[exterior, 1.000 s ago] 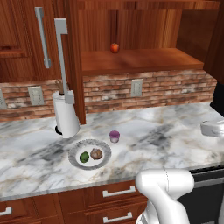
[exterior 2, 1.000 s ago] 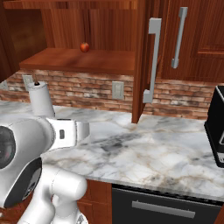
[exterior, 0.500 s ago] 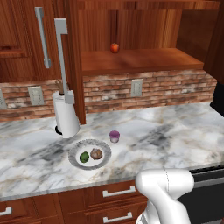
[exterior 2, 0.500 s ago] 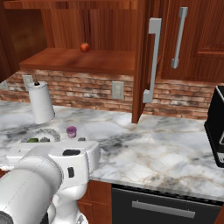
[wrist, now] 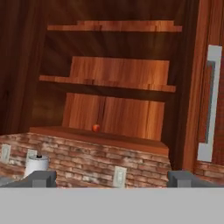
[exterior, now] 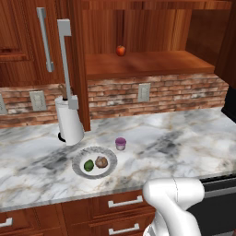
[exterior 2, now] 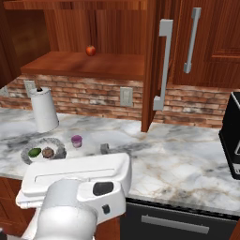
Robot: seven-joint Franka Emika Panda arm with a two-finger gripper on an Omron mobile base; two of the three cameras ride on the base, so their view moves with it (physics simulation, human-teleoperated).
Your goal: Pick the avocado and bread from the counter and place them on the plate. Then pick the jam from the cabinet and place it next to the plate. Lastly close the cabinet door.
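Cabinet door (wrist: 193,87) open, edge-on to the hand view, and judged the only step left of the task.

Across the left base view from the left:
- white paper-towel roll (exterior: 69,122) upright on the counter (exterior: 184,133)
- just right of it the plate (exterior: 76,167), carrying the avocado (exterior: 88,165) on its left and the bread (exterior: 101,162) touching or nearly touching on its right
- jam (exterior: 120,143) standing on the marble just beyond the plate's right rim, apart from it
- higher up, a small red-orange fruit (exterior: 120,50) alone on the shelf of the cabinet (exterior: 147,64)

Across the hand view from the left:
- gripper (wrist: 112,180) with jaws spread wide and nothing between them, aimed straight into the open cabinet
- door and its grey bar handle (wrist: 211,100) off to the right of the fingers, well above them and some way ahead

Long axis of the handle vertical, so probably a sideways push on the door's outer face, or a grasp across the bar with the fingers level. Needs a swing to the right and upward first.
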